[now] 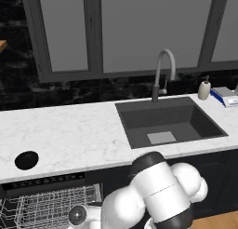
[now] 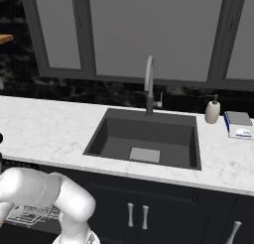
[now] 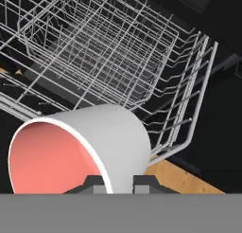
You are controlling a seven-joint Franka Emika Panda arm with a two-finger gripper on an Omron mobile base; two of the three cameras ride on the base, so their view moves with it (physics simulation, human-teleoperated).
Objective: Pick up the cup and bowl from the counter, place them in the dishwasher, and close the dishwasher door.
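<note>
You are partway through the first half of the task. In the hand view the gripper [image 3: 118, 183] is pinching the wall of the cup [image 3: 90, 151], one finger inside the red-pink interior and one against the white outside; the cup lies tilted, its mouth toward 8 o'clock. Beyond it, from 9 to 2 o'clock, spreads the white wire rack [image 3: 108, 52] of the dishwasher [image 1: 46, 205], with nothing loaded in the part you can see. The cup looks to be above or just short of the rack's near corner rather than resting in it; release is judged not yet done.

Remaining: the bowl [image 1: 26, 159] sits on the counter [image 1: 69, 130] at 8 o'clock in the left base view, close to the front edge, above the pulled-out rack. The dishwasher door itself cannot be made out, but the rack stands pulled out, so closing is also left.

Surface and room: white marble with grey veins, a dark inset sink [image 1: 169, 123] at centre right, a grey faucet [image 1: 162, 72] behind it, a cream soap dispenser [image 1: 204, 89] and a small scale [image 1: 225, 97] at 3 o'clock. Dark backsplash, grey windows above, dark cabinet fronts [image 2: 144, 208] below, wood floor.
</note>
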